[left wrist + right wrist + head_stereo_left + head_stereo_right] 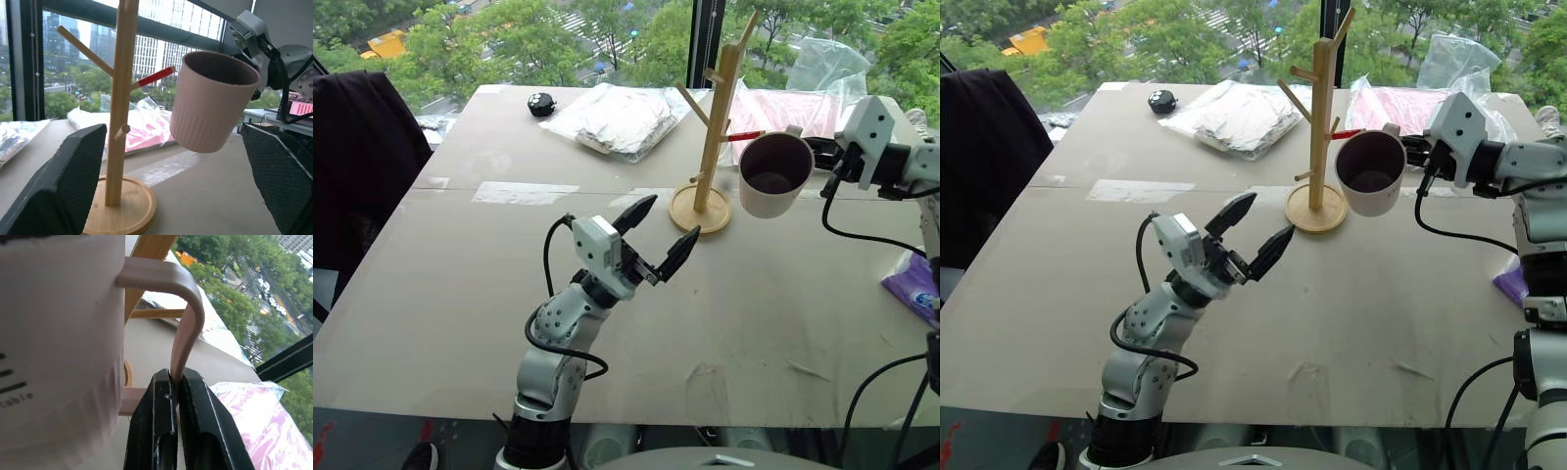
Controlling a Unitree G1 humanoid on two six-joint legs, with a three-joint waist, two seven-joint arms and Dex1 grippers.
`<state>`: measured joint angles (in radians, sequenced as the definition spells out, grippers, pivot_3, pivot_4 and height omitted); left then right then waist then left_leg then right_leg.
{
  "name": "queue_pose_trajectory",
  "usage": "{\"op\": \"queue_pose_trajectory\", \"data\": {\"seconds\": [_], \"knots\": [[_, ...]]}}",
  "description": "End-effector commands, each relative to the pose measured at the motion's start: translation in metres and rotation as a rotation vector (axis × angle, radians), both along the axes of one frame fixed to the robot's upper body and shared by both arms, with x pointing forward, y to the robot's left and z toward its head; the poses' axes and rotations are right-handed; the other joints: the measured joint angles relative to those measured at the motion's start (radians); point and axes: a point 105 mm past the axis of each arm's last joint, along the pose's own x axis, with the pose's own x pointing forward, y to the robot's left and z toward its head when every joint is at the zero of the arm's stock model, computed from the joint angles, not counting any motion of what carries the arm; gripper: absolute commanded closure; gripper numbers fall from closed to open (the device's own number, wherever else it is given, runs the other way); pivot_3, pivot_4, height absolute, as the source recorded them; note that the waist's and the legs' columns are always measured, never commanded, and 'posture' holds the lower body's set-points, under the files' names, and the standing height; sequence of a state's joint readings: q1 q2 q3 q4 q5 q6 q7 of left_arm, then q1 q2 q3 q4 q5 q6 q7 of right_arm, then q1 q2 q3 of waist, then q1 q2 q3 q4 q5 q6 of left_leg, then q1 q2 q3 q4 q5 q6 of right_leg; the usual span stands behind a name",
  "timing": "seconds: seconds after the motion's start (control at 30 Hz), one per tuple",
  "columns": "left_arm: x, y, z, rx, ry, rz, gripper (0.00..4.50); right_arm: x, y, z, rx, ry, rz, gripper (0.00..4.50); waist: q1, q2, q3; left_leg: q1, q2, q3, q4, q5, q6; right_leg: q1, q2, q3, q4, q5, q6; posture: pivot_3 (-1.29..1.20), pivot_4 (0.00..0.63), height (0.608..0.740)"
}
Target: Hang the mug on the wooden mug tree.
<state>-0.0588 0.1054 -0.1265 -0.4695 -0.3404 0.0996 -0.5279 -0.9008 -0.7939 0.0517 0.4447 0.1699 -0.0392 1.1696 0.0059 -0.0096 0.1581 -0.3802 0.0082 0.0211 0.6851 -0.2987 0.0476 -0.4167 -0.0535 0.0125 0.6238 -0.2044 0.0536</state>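
The cream-white mug (773, 174) hangs in the air just right of the wooden mug tree (717, 127), tilted, with its dark inside facing me. My right gripper (176, 378) is shut on the mug's loop handle (188, 308) and comes in from the right. The tree stands on its round base (685, 211) at the table's middle, and a peg with a red tip (156, 77) points toward the mug. My left gripper (672, 219) is open and empty, raised over the table in front of the tree's base and aimed at the tree and mug.
A silver foil pack in clear plastic (617, 117) and a small black round object (541, 103) lie at the back of the table. A pink packet in a bag (798, 106) lies behind the mug. A purple tissue packet (913, 279) is at the right edge and dark cloth (357, 166) at the left.
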Motion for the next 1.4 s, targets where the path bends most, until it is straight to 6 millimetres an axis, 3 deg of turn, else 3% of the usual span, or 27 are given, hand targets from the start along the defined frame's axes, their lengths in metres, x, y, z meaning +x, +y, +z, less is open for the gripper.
{"op": "queue_pose_trajectory", "data": {"seconds": [0.03, 0.5, 0.6, 0.83, 0.87, 0.93, 1.03, 1.13, 1.27, 1.4], "knots": [[-0.010, 0.000, 0.012, -0.016, -0.068, 0.019, 0.00, 0.002, 0.004, 0.020, -0.073, -0.054, 0.062, 4.47, -0.001, 0.001, 0.000, 0.000, 0.000, 0.001, 0.000, 0.000, 0.000, 0.000, 0.000, 0.000, 0.000, 0.000, 0.000, 0.00, 0.150, 0.740], [-0.010, -0.002, 0.004, 0.000, -0.065, 0.014, 0.00, 0.014, 0.034, 0.030, -0.148, -0.086, 0.165, 4.47, -0.003, 0.002, 0.001, 0.000, 0.001, 0.000, -0.001, 0.000, 0.000, -0.001, -0.003, 0.000, 0.001, -0.001, -0.002, 0.00, 0.150, 0.740], [-0.010, -0.003, 0.002, 0.008, -0.065, 0.009, 0.00, 0.021, 0.039, 0.038, -0.132, -0.120, 0.133, 3.64, -0.008, 0.003, 0.002, 0.000, 0.001, 0.000, -0.001, 0.000, 0.000, -0.001, -0.005, 0.000, 0.001, -0.001, -0.002, 0.00, 0.150, 0.740], [-0.011, -0.003, 0.001, 0.020, -0.066, 0.006, 0.00, 0.028, 0.027, 0.048, -0.052, -0.146, 0.052, 0.27, -0.010, 0.003, 0.002, -0.001, 0.000, 0.000, -0.001, 0.000, -0.001, -0.001, -0.010, -0.001, 0.001, -0.001, -0.002, 0.00, 0.150, 0.740], [-0.011, -0.003, 0.001, 0.024, -0.065, 0.007, 0.00, 0.028, 0.023, 0.047, -0.040, -0.143, 0.039, 0.05, -0.010, 0.003, 0.002, -0.001, 0.000, 0.000, -0.001, 0.000, 0.000, -0.001, -0.010, -0.001, 0.001, -0.001, -0.002, 0.00, 0.150, 0.740], [-0.010, -0.002, -0.001, 0.033, -0.060, 0.011, 0.00, 0.027, 0.016, 0.043, -0.014, -0.129, 0.018, 0.05, -0.011, 0.003, 0.002, -0.001, 0.000, 0.000, -0.001, 0.000, 0.000, -0.001, -0.010, -0.001, 0.001, -0.001, -0.002, 0.00, 0.150, 0.740], [-0.011, 0.012, -0.014, 0.096, -0.018, 0.052, 0.00, 0.014, -0.005, 0.016, 0.137, -0.001, -0.010, 0.05, -0.003, 0.001, 0.001, -0.001, 0.000, -0.002, -0.001, 0.000, 0.000, 0.000, -0.011, -0.001, 0.000, -0.001, -0.002, 0.00, 0.150, 0.740], [-0.011, 0.026, -0.029, 0.168, 0.036, 0.099, 0.00, -0.008, -0.014, -0.009, 0.292, 0.111, -0.016, 0.05, 0.006, 0.003, 0.001, -0.002, 0.001, -0.003, -0.003, 0.000, 0.000, -0.001, -0.012, -0.003, 0.000, 0.000, -0.001, 0.00, 0.150, 0.740], [-0.019, 0.050, -0.061, 0.224, 0.216, 0.095, 0.00, -0.051, -0.022, -0.061, 0.463, 0.251, -0.103, 0.05, 0.006, 0.006, 0.002, -0.005, 0.001, -0.002, -0.004, 0.000, 0.000, -0.006, -0.013, -0.002, 0.001, 0.001, 0.002, 0.00, 0.150, 0.740], [-0.031, 0.069, -0.090, 0.330, 0.352, 0.109, 0.00, -0.101, -0.014, -0.110, 0.574, 0.318, -0.194, 0.05, 0.007, 0.005, 0.001, -0.004, 0.002, -0.005, -0.006, 0.000, 0.000, -0.005, -0.010, -0.004, 0.001, 0.000, 0.001, 0.00, 0.150, 0.740]]}}
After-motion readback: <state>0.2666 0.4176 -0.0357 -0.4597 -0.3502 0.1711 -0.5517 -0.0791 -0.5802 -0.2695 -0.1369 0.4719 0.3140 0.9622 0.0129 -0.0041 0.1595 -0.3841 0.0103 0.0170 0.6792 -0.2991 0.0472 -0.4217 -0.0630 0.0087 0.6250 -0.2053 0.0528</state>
